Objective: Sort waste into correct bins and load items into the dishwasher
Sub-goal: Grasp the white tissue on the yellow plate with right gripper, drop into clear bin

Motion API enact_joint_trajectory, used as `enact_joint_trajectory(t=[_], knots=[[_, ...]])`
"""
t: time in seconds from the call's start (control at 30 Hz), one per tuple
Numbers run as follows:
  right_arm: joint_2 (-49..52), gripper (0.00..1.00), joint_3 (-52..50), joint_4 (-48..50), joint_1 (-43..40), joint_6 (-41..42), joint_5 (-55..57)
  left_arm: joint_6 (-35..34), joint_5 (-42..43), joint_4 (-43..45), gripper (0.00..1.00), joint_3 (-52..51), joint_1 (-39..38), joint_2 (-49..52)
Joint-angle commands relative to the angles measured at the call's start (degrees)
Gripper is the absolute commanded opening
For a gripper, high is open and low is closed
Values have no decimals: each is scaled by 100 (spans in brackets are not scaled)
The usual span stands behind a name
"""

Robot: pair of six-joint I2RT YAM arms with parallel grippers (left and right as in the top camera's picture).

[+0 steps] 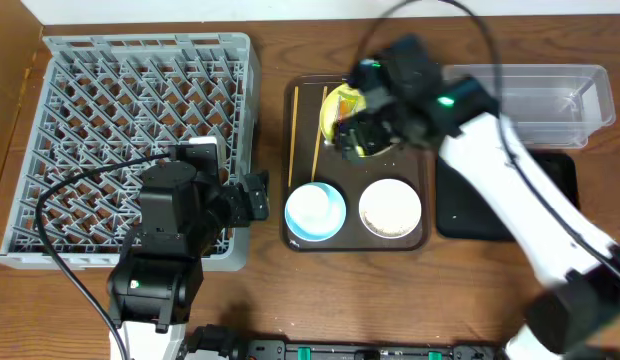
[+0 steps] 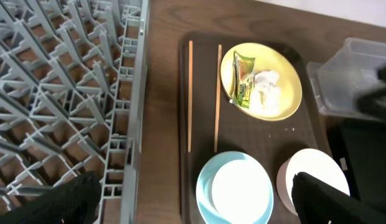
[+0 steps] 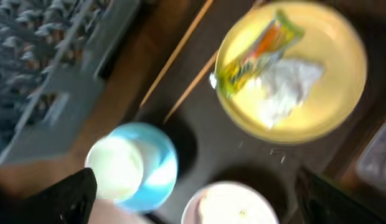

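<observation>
Presently your right gripper (image 1: 352, 133) hung directly over the yellow plate (image 2: 286, 68) at the far end of the brown serving tray (image 2: 243, 134), with its fingers spread apart and nothing between them. On that plate lay the green-yellow wrapper (image 2: 244, 83), with the crumpled tissue (image 2: 266, 93) touching it on the side toward the clear tub (image 1: 550, 95). In the right wrist view the wrapper's long axis ran diagonally, so I judge that you would need to turn the wrist to close across its narrow side. The right arm was clearly the nearer one. Your left gripper (image 1: 256, 196), its fingers also apart and empty, stood beside the corner of the dish rack (image 1: 90, 120), closer to the chopsticks (image 2: 190, 93) and the blue bowl (image 2: 205, 180). The wrapper carried some print, but it was too small and blurred for reading.
</observation>
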Motion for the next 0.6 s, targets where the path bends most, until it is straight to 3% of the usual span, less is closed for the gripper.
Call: enact_joint_trajectory(t=[0.0,0.07,0.17,0.37,0.57], knots=[[461,99,442,389,221,-273,855,-7,55,-76,98,120,20,-24],[704,99,442,726,175,-26,992,-7,52,-79,98,120,20,-22],[1143,72,442,1058,-68,435,1292,-7,55,-79,98,120,20,-20],[2074,63,442,1567,-487,127,1097,-7,52,-76,98,120,20,-20],[2479,64,442,1690,-678,87,1069,-7,55,-76,98,120,20,-20]])
